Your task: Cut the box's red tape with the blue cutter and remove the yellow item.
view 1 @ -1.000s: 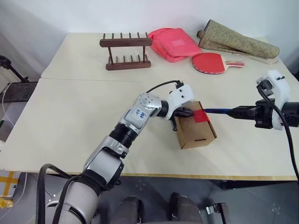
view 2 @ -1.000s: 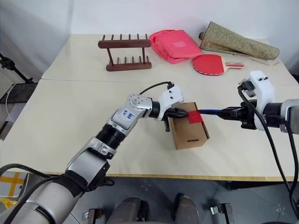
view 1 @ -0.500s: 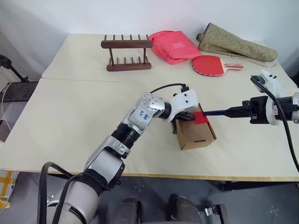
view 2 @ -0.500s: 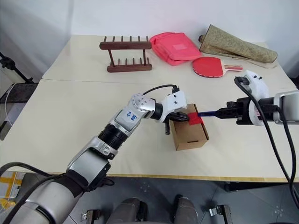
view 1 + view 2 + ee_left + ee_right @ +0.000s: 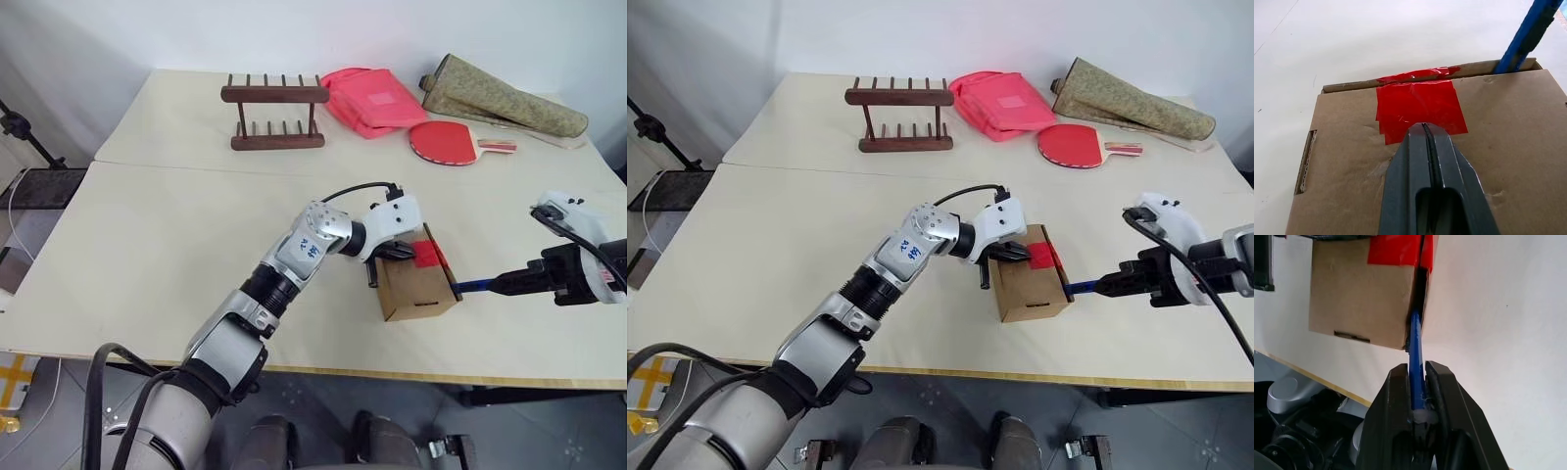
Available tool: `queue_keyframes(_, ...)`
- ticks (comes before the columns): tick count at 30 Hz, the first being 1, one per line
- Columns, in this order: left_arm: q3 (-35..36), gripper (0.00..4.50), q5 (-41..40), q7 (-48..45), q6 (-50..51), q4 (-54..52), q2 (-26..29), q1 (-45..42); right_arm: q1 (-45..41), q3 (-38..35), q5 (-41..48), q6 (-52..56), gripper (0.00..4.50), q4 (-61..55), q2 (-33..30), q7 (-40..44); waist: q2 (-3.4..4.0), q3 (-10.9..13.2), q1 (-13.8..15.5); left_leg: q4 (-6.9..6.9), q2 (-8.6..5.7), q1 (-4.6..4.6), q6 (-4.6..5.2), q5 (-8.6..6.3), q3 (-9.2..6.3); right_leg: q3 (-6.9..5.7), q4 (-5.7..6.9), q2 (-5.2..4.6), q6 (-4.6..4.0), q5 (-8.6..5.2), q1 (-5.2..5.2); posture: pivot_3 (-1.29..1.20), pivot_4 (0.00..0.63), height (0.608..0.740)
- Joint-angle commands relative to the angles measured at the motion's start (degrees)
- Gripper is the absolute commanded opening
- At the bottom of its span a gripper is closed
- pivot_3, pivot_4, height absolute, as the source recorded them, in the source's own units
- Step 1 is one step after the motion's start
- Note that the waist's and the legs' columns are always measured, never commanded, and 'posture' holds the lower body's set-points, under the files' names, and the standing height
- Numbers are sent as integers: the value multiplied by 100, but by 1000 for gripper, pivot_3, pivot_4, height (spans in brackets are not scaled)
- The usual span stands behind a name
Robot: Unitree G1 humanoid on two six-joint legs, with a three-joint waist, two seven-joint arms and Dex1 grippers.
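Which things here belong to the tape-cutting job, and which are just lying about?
In the job:
- small brown cardboard box
- red tape patch
- slim blue cutter, in the right claw
- left claw, shut, pressing on the box

Lying about:
- wooden peg rack
- pink bag
- red ping-pong paddle
- rolled mat

So the box [image 5: 416, 284] is a small brown cardboard one sitting near the front edge of the tabletop [image 5: 176, 245], closed, with a thin slot cut in the end facing the front. The red tape [image 5: 1418, 110] is a bright, slightly wrinkled patch stuck on top and folded over the top edge at the flap seam. The blue cutter [image 5: 1416, 367] is slim and pen-like, its tip poked in at the box's right corner edge, below the tape.
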Motion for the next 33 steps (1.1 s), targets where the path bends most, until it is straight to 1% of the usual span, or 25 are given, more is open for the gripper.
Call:
queue_keyframes(1, -86, 0, -38, -190, 25, 166, 21, 349, 345, -1136, 56, -112, 157, -366, -181, 693, 3, 2, 6, 0, 0, -1, 0, 0, 1, -1, 0, 1, 0, 0, -1, 0, 150, 740)
queue_keyframes(3, 94, 0, -193, -290, -118, -4, 64, 351, 702, -1747, -197, -23, 157, -416, -191, 1002, 9, 6, -11, 0, 1, -5, 0, 0, 6, -3, 0, 2, 0, 0, -7, 0, 150, 740)
queue_keyframes(4, 256, 0, -351, -383, -81, -140, 118, 334, 899, -2220, -568, 139, 157, -373, -148, 1311, 9, 6, -19, 0, 1, -6, 0, 0, 8, -5, 2, 3, 0, 0, -9, 0, 150, 740)
queue_keyframes(6, 641, 0, -698, -615, 80, -417, 351, 234, 1391, -3524, -1515, 502, 157, -142, 15, 2135, 15, 16, -27, 1, 2, -9, 0, 1, 10, -8, 4, 5, 0, 0, -11, 0, 150, 740)
queue_keyframes(8, 851, 0, -833, -770, -40, -431, 623, 76, 1919, -4557, -2364, 617, 157, 138, 164, 2935, 31, 25, -40, 11, 1, -27, 2, 2, 14, -15, 13, 8, 3, 2, -25, 0, 150, 740)
queue_keyframes(10, 975, 0, -948, -916, -250, -362, 789, -74, 2528, -5225, -3329, 101, 157, 229, 385, 3632, 32, 26, -44, 9, -2, -28, 6, 4, 25, -19, 18, 10, 5, 3, -32, 0, 150, 740)
queue_keyframes(13, 1164, 0, -1173, -1123, -362, -439, 889, -143, 3077, -5636, -4237, -609, 157, 367, 718, 4259, 32, 27, -22, 10, -7, -27, 8, 5, 25, -16, 19, 13, 11, 6, -31, 0, 150, 740)
queue_keyframes(15, 1322, 0, -1328, -1228, -301, -602, 994, -142, 3205, -5715, -4671, -1204, 157, 365, 1119, 4430, 36, 27, -36, 11, -16, -27, 12, 7, 30, -4, 15, 10, 26, 14, -31, 0, 150, 740)
queue_keyframes(16, 1399, 0, -1413, -1292, -262, -760, 1094, -89, 3232, -5630, -4985, -1711, 157, 328, 1452, 4348, 36, 28, -47, 9, -19, -26, 13, 7, 31, 0, 14, 10, 30, 16, -30, 0, 150, 740)
queue_keyframes(19, 1463, 0, -1497, -1461, -222, -1122, 1481, 181, 3584, -5100, -6182, -3245, 157, 137, 2231, 4222, 31, 32, -88, 4, -10, -19, 9, 8, 32, -4, 18, 21, 31, 17, -30, 0, 150, 740)
queue_keyframes(22, 1362, 0, -1236, -1351, -258, -1181, 1946, 552, 3710, -4651, -6951, -4188, 157, 239, 2891, 4052, 70, 28, -139, -19, -11, 9, -2, 13, 52, 7, 30, 24, 31, 16, -30, 0, 150, 740)
queue_keyframes(24, 1288, 0, -993, -1169, -320, -1180, 2263, 841, 3750, -4284, -7415, -4743, 157, 398, 3276, 4013, 94, 33, -197, -20, -12, 11, -1, 16, 60, 14, 30, 25, 31, 16, -30, 0, 150, 740)
queue_keyframes(28, 1270, 0, -791, -930, -334, -1427, 2613, 1385, 3529, -3897, -7963, -5189, 157, 887, 3688, 3746, 103, 40, -235, -15, -12, 11, 1, 23, 66, 23, 32, 25, 30, 15, -29, 0, 150, 740)
queue_keyframes(29, 1310, 0, -832, -894, -238, -1535, 2642, 1475, 3499, -3873, -8037, -5291, 507, 954, 3751, 3744, 102, 40, -237, -10, -12, 13, 2, 24, 69, 28, 32, 24, 30, 15, -29, 0, 150, 740)
queue_keyframes(30, 1365, 0, -887, -860, -113, -1688, 2690, 1620, 3473, -3898, -7931, -5180, 507, 1011, 3814, 3816, 97, 43, -239, -5, -11, 13, 3, 24, 70, 31, 34, 24, 29, 15, -28, 0, 150, 740)
queue_keyframes(32, 1467, 0, -950, -747, 105, -1982, 2792, 1926, 3522, -3868, -8088, -5521, 507, 1091, 3834, 3945, 90, 47, -240, 4, -8, 20, 3, 24, 67, 31, 37, 24, 28, 16, -17, 0, 150, 740)
queue_keyframes(33, 1513, 0, -980, -681, 222, -2128, 2822, 2056, 3577, -3962, -7994, -5573, 507, 985, 3799, 4155, 93, 48, -229, 4, -8, 26, 3, 24, 66, 34, 40, 22, 28, 16, -14, 0, 150, 740)
